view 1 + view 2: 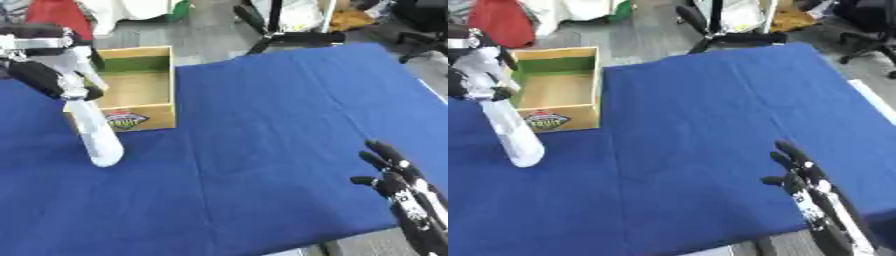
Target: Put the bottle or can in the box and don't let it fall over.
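Observation:
A pale, whitish bottle [94,131] hangs tilted above the blue table, its lower end pointing toward me and right, its upper part wrapped by my left hand [48,75] at the left edge. That hand is shut on the bottle, just left of and in front of the open wooden box [140,85], which has a green inner wall and a label on its front face. My right hand [395,180] rests open at the lower right, fingers up, holding nothing.
The blue cloth covers the table [280,130]. Beyond the far edge stand black chair bases [289,37], a red object [57,15] and clutter on the floor. The table's near edge shows at bottom right.

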Motion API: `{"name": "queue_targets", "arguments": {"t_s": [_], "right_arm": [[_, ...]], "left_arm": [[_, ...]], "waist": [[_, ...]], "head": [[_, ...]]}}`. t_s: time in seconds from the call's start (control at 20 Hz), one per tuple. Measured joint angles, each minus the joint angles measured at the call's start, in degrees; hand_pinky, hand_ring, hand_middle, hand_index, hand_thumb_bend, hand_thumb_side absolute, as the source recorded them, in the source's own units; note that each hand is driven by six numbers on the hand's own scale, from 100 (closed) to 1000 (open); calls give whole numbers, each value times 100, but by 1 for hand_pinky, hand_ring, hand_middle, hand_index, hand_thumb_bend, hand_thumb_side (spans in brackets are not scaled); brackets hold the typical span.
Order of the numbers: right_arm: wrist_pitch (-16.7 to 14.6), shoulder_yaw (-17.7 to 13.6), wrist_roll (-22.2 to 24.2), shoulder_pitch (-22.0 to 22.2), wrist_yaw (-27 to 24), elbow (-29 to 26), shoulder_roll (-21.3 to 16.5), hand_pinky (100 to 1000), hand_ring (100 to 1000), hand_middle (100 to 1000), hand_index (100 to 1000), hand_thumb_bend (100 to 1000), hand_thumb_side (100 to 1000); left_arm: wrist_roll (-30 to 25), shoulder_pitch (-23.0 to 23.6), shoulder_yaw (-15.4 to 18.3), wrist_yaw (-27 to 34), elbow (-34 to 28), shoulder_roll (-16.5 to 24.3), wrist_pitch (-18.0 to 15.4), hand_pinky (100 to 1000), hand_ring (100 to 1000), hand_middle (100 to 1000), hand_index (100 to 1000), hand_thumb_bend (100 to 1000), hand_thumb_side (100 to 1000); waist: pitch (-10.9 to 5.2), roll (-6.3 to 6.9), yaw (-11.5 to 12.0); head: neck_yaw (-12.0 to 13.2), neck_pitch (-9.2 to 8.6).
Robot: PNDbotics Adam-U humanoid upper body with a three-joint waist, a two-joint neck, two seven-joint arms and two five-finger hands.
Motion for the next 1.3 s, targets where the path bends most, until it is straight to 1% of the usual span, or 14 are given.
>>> {"name": "queue_targets", "arguments": {"t_s": [0.05,0.2,0.25,0.3,0.4,0.45,0.5,0.55,0.6,0.65,0.75,1.05,1.3], "right_arm": [[-3,0,3,0,-2,0,0,759,1000,1000,1000,100,676],[-6,0,7,0,-4,0,0,760,1000,1000,1000,100,677],[-7,0,8,0,-4,0,0,760,1000,1000,1000,100,677],[-8,0,9,0,-4,0,0,760,1000,1000,1000,100,677],[-8,0,10,0,-5,0,0,760,1000,1000,1000,100,677],[-8,0,10,0,-5,0,0,760,1000,1000,1000,100,677],[-8,0,10,0,-5,0,0,760,1000,1000,1000,100,677],[-8,0,10,0,-5,0,0,760,1000,1000,1000,100,676],[-9,0,10,0,-5,0,0,760,1000,1000,1000,100,676],[-9,0,10,1,-5,1,0,760,1000,1000,1000,100,676],[-10,0,12,1,-5,1,0,761,1000,1000,1000,100,676],[-15,0,16,3,-6,1,0,761,1000,1000,1000,100,674],[-15,-1,16,5,-6,2,0,761,1000,1000,1000,100,673]], "left_arm": [[3,1,1,-14,4,0,-2,489,487,434,737,243,490],[43,18,5,-68,6,0,-12,396,400,329,669,100,434],[69,36,5,-95,9,0,-9,380,386,314,659,100,421],[104,47,5,-119,22,0,-4,325,339,264,623,100,356],[196,57,15,-169,43,0,18,254,276,199,570,100,279],[256,72,21,-189,50,0,31,221,249,172,551,100,290],[316,84,23,-212,61,0,42,172,204,131,516,100,338],[386,88,30,-244,75,0,49,118,162,100,484,100,364],[459,94,39,-277,79,0,51,100,111,100,447,100,377],[547,100,49,-310,89,1,48,100,100,100,441,100,378],[706,109,59,-364,108,3,29,100,100,100,398,100,385],[888,143,138,-433,109,54,15,100,100,100,392,100,387],[884,61,298,-374,26,241,28,100,100,100,385,100,384]], "waist": [[0,0,2],[0,0,5],[-1,-1,8],[-1,-2,11],[-2,-3,13],[-3,-3,13],[-6,-3,14],[-11,-5,17],[-17,-8,22],[-18,-14,26],[-21,-25,31],[-33,-33,48],[-37,-32,71]], "head": [[16,1],[72,27],[94,41],[114,45],[155,47],[175,48],[193,49],[205,50],[220,52],[235,53],[251,56],[291,82],[291,91]]}}
